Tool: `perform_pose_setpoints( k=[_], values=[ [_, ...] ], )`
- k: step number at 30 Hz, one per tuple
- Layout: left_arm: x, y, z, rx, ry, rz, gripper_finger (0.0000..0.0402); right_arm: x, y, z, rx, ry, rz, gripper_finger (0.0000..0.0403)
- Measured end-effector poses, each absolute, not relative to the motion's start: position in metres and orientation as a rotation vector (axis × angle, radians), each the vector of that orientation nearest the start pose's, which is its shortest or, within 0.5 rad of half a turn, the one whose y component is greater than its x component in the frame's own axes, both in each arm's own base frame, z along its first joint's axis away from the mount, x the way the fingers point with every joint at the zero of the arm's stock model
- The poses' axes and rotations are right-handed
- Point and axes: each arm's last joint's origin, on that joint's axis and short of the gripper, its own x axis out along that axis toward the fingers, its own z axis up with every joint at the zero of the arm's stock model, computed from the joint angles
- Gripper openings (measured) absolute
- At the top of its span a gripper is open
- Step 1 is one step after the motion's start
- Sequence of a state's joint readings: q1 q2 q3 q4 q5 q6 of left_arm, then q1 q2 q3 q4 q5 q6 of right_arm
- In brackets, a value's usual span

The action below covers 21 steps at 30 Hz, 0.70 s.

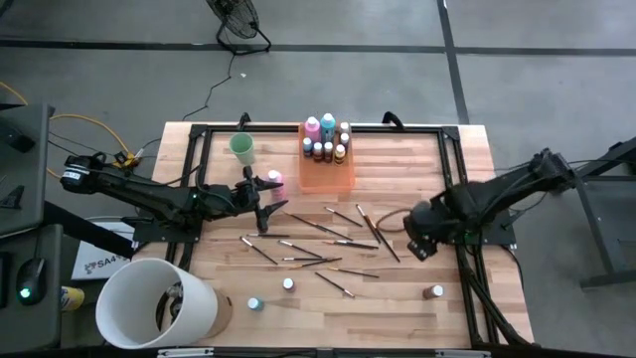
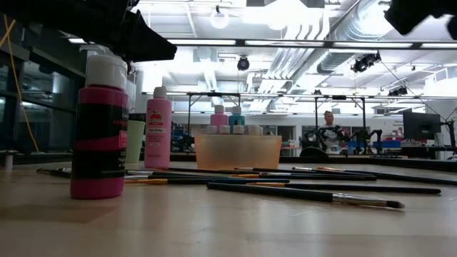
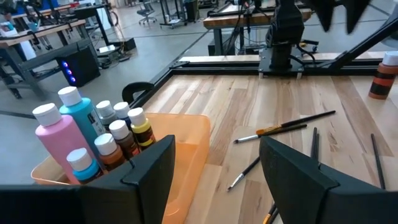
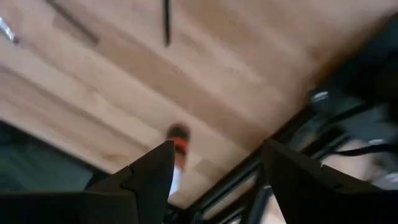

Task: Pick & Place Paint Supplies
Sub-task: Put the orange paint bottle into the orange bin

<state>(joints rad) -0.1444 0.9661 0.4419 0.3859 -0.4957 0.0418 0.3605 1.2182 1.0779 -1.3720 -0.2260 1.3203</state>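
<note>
Nearest lens in low view: pink bottle (image 2: 98, 128), glossy plastic, white cap, upright on desk (image 1: 397, 164).

Left end effector (image 1: 263, 209) spread, empty, just beside second pink bottle (image 1: 274, 180).

Brushes (image 1: 328, 234), thin and dark-handled, scattered mid-desk; orange tray (image 1: 328, 177) translucent, part filled.

Right end effector (image 1: 417, 244) spread, empty, near brushes.

I judge approach step; next I need descent, then pinch on a paint bottle.

tray (image 1: 328, 177): counter (image 1: 397, 298) rear centre, bottles (image 1: 325, 137) inside | cup (image 1: 241, 148): left of tray | brushes (image 1: 328, 239): mid-counter, before tray
</note>
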Motion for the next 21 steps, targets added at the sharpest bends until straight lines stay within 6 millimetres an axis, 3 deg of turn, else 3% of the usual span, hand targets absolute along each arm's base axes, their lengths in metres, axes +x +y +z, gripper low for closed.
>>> perform_pose_setpoints(
  k=[7,21],
  values=[
    [0.204,-0.016,0.237,0.089,0.14,0.347,0.0228,0.168,0.1,0.254,1.07,1.642,-0.53,0.0235],
    [0.204,-0.016,0.238,0.087,0.132,0.346,0.0228,0.155,0.142,0.242,1.164,1.632,-0.619,0.0235]
  ],
)
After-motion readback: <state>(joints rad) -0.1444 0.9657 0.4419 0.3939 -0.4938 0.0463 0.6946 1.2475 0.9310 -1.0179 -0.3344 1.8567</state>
